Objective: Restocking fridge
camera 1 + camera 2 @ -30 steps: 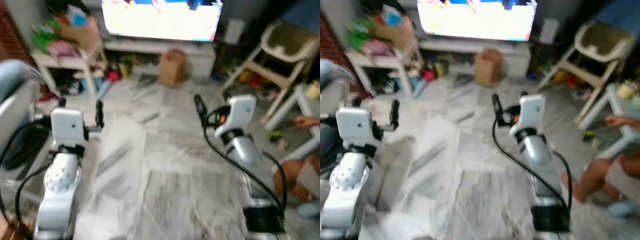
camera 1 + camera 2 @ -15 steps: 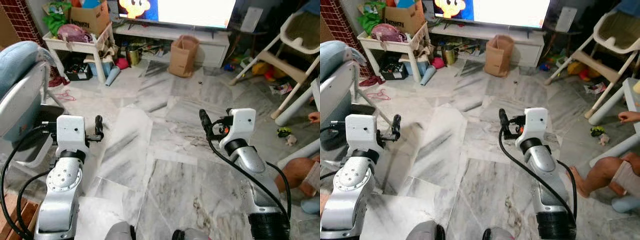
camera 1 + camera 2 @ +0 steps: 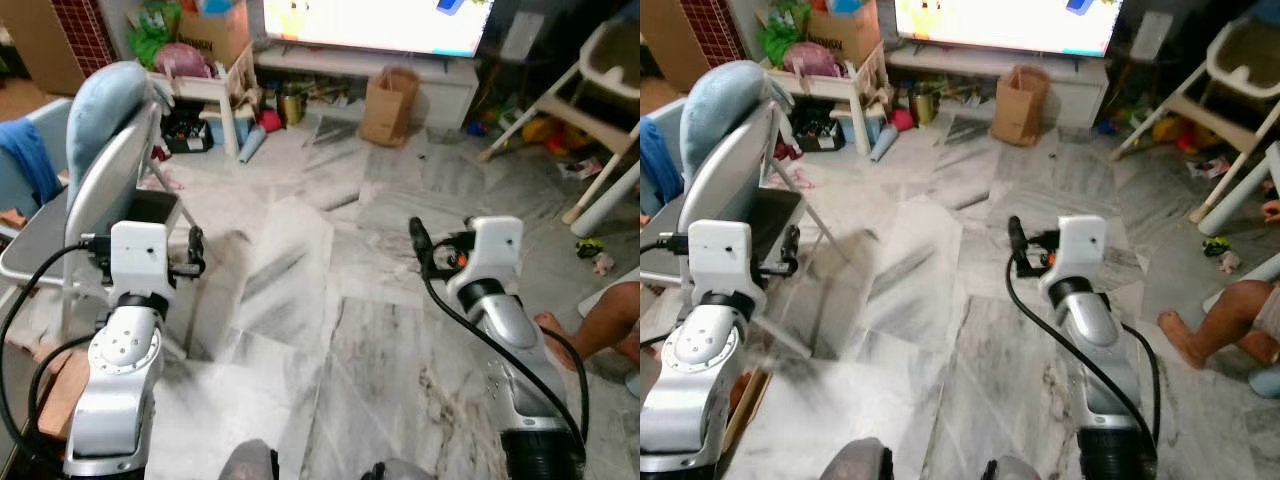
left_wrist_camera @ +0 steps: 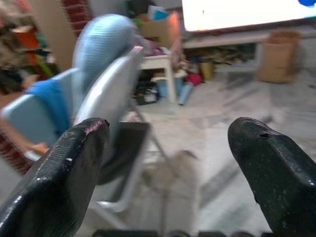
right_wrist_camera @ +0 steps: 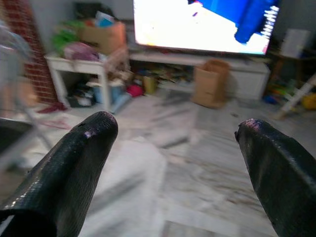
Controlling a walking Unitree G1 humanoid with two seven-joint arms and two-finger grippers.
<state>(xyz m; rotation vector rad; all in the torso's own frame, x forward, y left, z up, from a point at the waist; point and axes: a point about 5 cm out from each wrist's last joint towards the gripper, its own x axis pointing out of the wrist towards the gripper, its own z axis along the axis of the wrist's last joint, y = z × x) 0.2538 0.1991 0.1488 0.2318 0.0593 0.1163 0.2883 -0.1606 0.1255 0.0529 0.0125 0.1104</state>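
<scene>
Fridge-restocking robot is being pictured in a living room, both arms being held out level over a marble floor [image 3: 330,330].

Left eye view: the left hand [image 3: 195,250] is being carried just beside the seat of a grey chair [image 3: 110,170] with a pale blue headrest, and the right hand [image 3: 420,240] is being held over bare tiles, well apart from the left. A lit television [image 3: 370,20] is being shown at the far wall, with a brown paper bag [image 3: 388,92] standing on the floor before its low stand. A cardboard box [image 3: 215,20] is being kept on a cluttered white surface [image 3: 205,85] beyond the chair. A white high chair [image 3: 600,80] is being seen on the robot's right, and a person's leg [image 3: 600,325] is being stretched across the floor near the right arm.

Right eye view: the same scene is being repeated, slightly blurred.

Left wrist view: the two black fingers [image 4: 64,173] of the left hand are being held wide apart with nothing between them, and the blue-topped chair is being framed just beyond.

Right wrist view: the right hand's fingers [image 5: 281,168] are likewise being held spread and empty, with the television, paper bag and white surface lying well beyond them across the floor.
</scene>
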